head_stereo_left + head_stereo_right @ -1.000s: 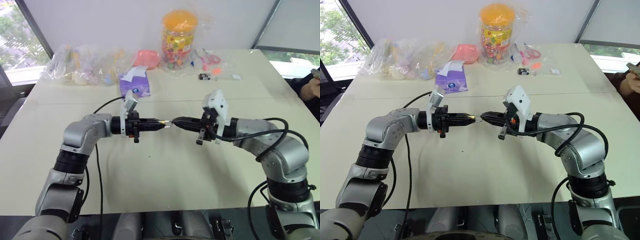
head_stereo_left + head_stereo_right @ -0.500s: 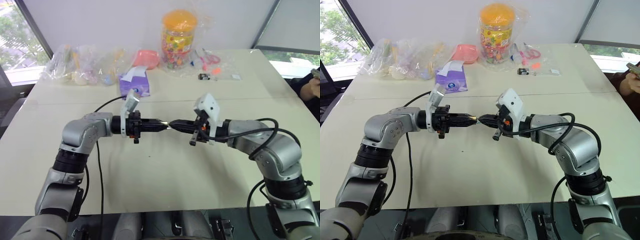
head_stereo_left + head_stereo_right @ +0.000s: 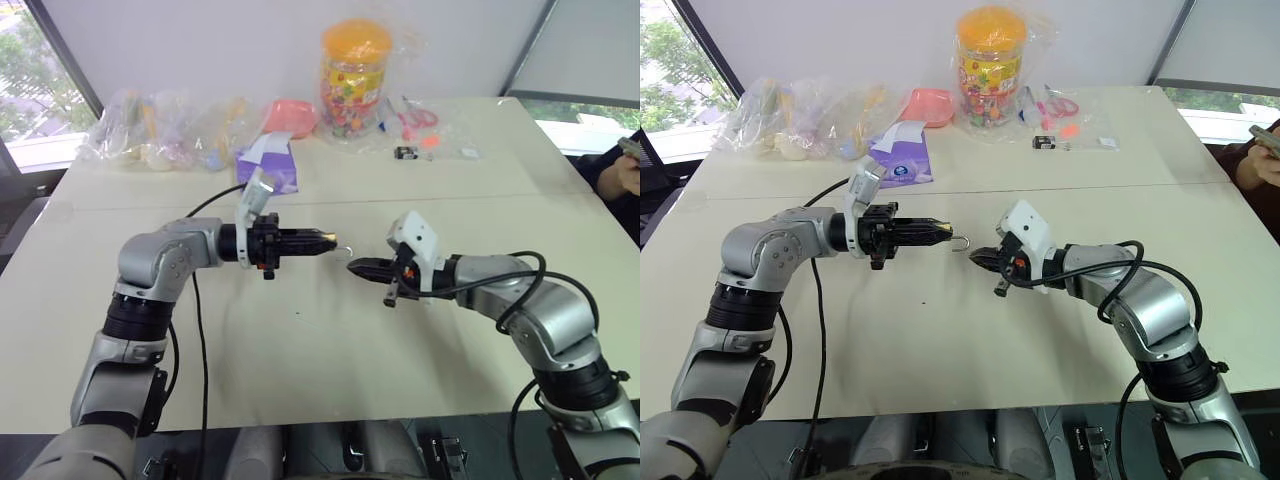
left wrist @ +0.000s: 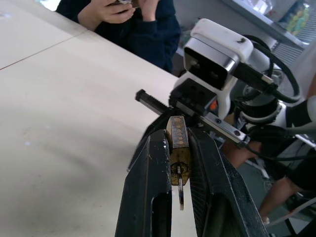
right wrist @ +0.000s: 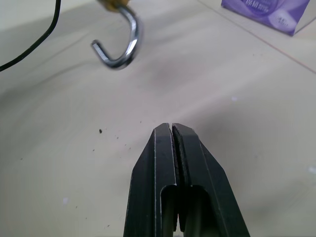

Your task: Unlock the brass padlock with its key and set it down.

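The brass padlock (image 4: 178, 148) sits clamped between the two black fingers of the left gripper (image 3: 322, 241), held above the table (image 3: 300, 360) rather than resting on it. Its gold body is narrow and edge-on in the left wrist view, scuffed along the side, with a small silvery key (image 4: 180, 190) hanging from its near end. At the far end the thin silver shackle (image 5: 120, 45) stands swung open (a free hook, its tip clear of the body) and juts past the fingertips toward the other arm.

From the padlock, the right gripper (image 3: 358, 268) lies at about 4 o'clock in the head views, near but apart, a gap of bare table showing between shackle and fingertips. Its fingers are pressed together on nothing.

Farther out, at 11 o'clock across the table, a purple tissue pack (image 3: 268, 165) lies flat; beyond it stand a candy jar with an orange lid (image 3: 356, 75), clear plastic bags (image 3: 165, 130) and a pink bowl (image 3: 290, 116). A person's hand (image 3: 628, 175) shows at 3 o'clock.
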